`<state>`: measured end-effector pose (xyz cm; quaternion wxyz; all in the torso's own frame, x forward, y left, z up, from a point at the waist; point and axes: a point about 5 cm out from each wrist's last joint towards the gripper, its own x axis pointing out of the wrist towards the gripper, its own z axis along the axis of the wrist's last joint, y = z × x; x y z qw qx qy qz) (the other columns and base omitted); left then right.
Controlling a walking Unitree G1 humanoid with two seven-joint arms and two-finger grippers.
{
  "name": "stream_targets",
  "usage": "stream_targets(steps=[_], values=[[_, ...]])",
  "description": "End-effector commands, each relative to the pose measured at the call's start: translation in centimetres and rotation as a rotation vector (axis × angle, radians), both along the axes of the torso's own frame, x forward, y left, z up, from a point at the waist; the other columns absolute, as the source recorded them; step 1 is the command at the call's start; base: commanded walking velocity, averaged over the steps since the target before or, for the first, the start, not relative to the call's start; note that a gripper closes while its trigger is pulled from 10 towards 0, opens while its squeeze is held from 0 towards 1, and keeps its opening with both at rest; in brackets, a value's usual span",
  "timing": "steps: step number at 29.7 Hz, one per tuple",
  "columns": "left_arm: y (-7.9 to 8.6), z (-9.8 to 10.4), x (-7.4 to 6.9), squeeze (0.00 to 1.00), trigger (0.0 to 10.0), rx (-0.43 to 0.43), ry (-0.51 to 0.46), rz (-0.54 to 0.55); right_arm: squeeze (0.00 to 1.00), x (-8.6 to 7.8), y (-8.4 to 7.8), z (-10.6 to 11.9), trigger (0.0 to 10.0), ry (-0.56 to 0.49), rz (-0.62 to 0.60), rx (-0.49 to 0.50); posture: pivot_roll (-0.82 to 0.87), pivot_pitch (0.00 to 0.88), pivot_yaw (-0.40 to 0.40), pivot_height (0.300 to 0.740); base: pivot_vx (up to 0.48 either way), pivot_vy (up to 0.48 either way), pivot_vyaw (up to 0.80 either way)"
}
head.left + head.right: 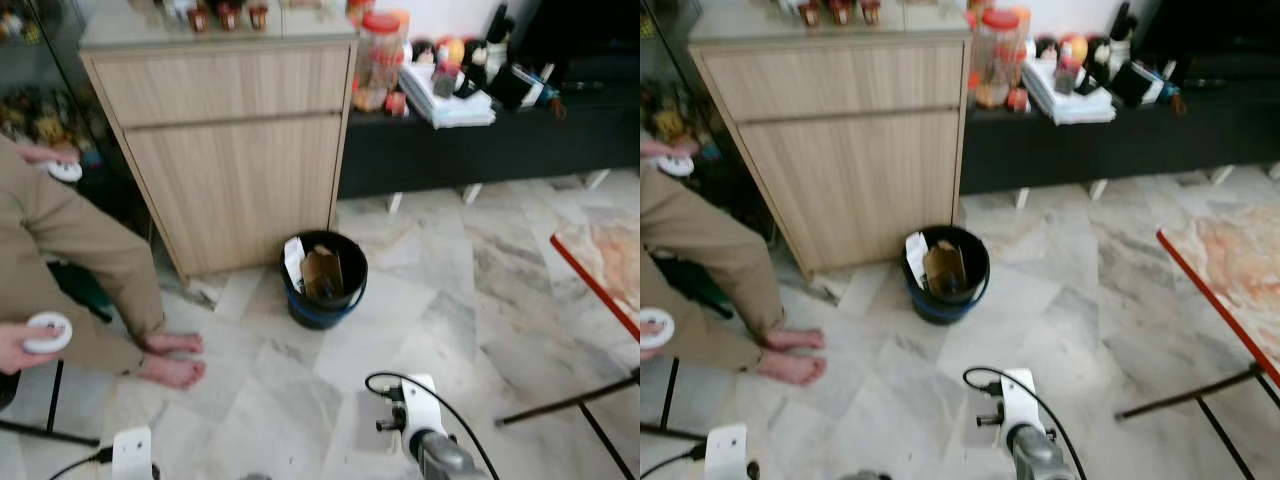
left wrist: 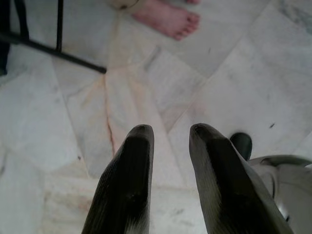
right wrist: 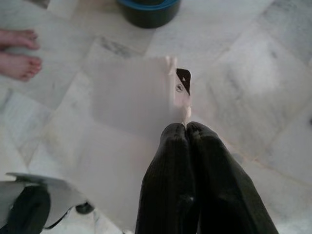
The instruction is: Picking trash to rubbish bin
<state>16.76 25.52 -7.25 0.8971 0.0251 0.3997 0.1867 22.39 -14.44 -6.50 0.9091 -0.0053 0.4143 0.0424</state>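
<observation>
Beside the wooden cabinet (image 1: 235,150), on the marble floor (image 1: 450,300): rubbish bin, inventory of the moment

Rubbish bin (image 1: 323,279): dark pail with a blue band, standing on the floor just in front of the cabinet's lower corner; upright and uncovered

Bin contents: a brown cardboard piece (image 1: 323,273) and a white wrapper (image 1: 294,262) already lie inside, leaning against the wall of the bin

Trash in hand: a thin, translucent plastic sheet (image 3: 131,92) with a small dark tag at one corner; it hangs out from the right claw toward the bin, short of its rim and above bare floor

Right claw (image 3: 186,127): fingers pressed tight together, pinching the edge of the plastic sheet; the arm is on the near side of the bin, some way back from it

Left claw (image 2: 168,134): fingers parted by a narrow gap, nothing between them, pointing at bare floor; farther from the bin than the right claw, on the side of the person's feet

Person (image 1: 70,270): seated to the left of the bin, bare feet on the floor, a round white device in each hand; well apart from the bin

Progress: judged well advanced; some trash is binned and one more piece is gripped

Remaining: carry the sheet over the bin's mouth and let it go; the light sheet may drift or cling, so the release should be close above the rim
</observation>
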Motion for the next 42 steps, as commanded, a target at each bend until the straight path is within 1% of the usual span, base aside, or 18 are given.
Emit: stream_targets(steps=[1,8,13,15,23,26,30,33,39,42], values=[[-0.7,-0.5,-0.5,0.0,10.0,-0.025,0.026,0.005,0.0,-0.7,-0.9,-0.4,10.0,0.03,-0.005,-0.017,0.13,0.182,-0.053,0.74,0.48,0.0,0.0],[-0.4,-0.4,-0.4,0.0,10.0,-0.021,0.023,0.003,0.0,-0.8,-0.7,-0.5,10.0,0.031,0.0,-0.017,0.14,0.192,-0.042,0.74,0.48,0.0,0.0],[-0.3,-0.3,-0.4,0.0,10.0,-0.017,0.023,0.001,0.0,-0.8,-0.7,-0.5,10.0,0.021,-0.001,-0.014,0.14,0.195,-0.037,0.74,0.48,0.0,0.72],[-0.3,-0.3,-0.4,0.0,10.0,-0.016,0.022,-0.001,0.0,-0.9,-0.7,-0.5,10.0,0.025,-0.028,0.004,0.14,0.196,-0.035,0.74,0.48,0.0,0.0],[-0.5,-0.3,-0.1,0.0,10.0,-0.02,0.019,-0.012,0.0,-0.9,-0.6,-0.5,10.0,0.023,-0.026,0.013,0.14,0.195,-0.034,0.74,0.48,0.0,0.0],[-0.5,-0.3,-0.1,0.0,10.0,-0.021,0.019,-0.014,0.0,-0.9,-0.5,-0.5,10.0,0.02,-0.03,0.036,0.14,0.193,-0.033,0.74,0.48,0.0,0.0],[-0.6,-0.3,-0.1,0.0,10.0,-0.022,0.019,-0.016,0.0,-0.7,-0.4,-0.4,10.0,0.014,-0.022,0.041,0.14,0.19,-0.033,0.74,0.48,0.0,-0.8],[-0.6,-0.3,-0.1,0.0,10.0,-0.02,0.017,-0.021,0.0,-0.7,-0.4,-0.3,10.0,0.005,-0.014,0.034,0.14,0.185,-0.033,0.74,0.48,0.0,0.0],[-0.7,0.0,0.6,0.0,10.0,-0.017,-0.006,-0.043,0.0,-0.4,-0.3,-0.2,10.0,-0.004,-0.003,0.039,0.14,0.174,-0.034,0.74,0.48,0.0,0.0],[-0.9,0.4,1.3,0.0,10.0,-0.004,-0.03,-0.081,0.0,0.1,0.2,0.1,10.0,-0.026,0.043,0.038,0.14,0.168,-0.033,0.74,0.48,0.0,0.0]])
